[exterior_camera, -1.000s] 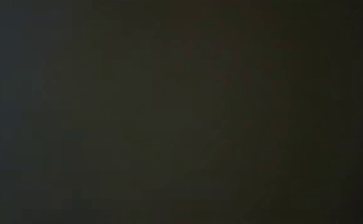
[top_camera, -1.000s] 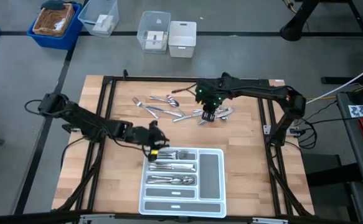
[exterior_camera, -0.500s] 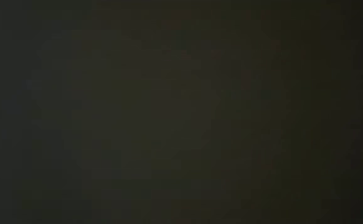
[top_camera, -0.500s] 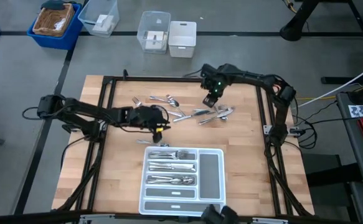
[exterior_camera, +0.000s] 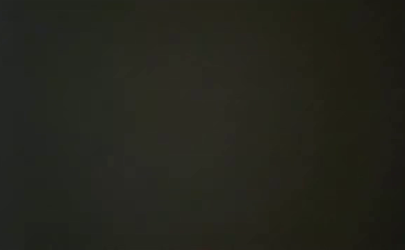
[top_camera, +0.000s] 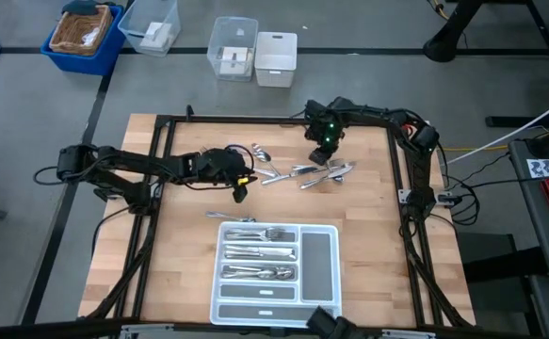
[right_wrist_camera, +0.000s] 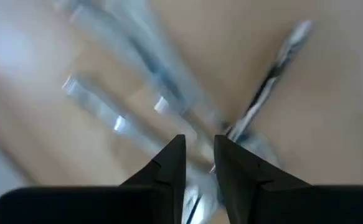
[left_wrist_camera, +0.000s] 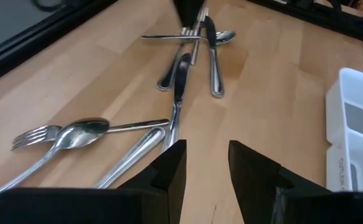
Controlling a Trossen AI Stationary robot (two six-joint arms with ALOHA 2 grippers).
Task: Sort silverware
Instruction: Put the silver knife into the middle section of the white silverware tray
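- The white compartmented plastic cutlery tray (top_camera: pixel 319 256) lies at the near middle of the wooden table and serves as the landmark; several sorted pieces already rest in its slots.
- The loose shiny metal silverware (top_camera: pixel 298 172), forks, spoons and knives, is scattered on the wood beyond the tray's far edge, all but one piece well apart from it.
- The black two-finger left gripper (left_wrist_camera: pixel 205 167) hangs beyond the tray's far left corner, its fingers parted with only bare wood between them; it holds nothing.
- Just ahead of those fingers lies a slim silver knife (left_wrist_camera: pixel 176 99), its long axis running almost straight away from the gripper. A silver spoon (left_wrist_camera: pixel 84 132) and fork (left_wrist_camera: pixel 33 135) lie crosswise beside it.
- The black right gripper (right_wrist_camera: pixel 198 163) hovers over the pile's far right end, fingers narrowly apart. Whether it pinches a piece I cannot tell, as that view is smeared.
- Judging from this, the left arm is nearer the knife and would need to close across its handle.
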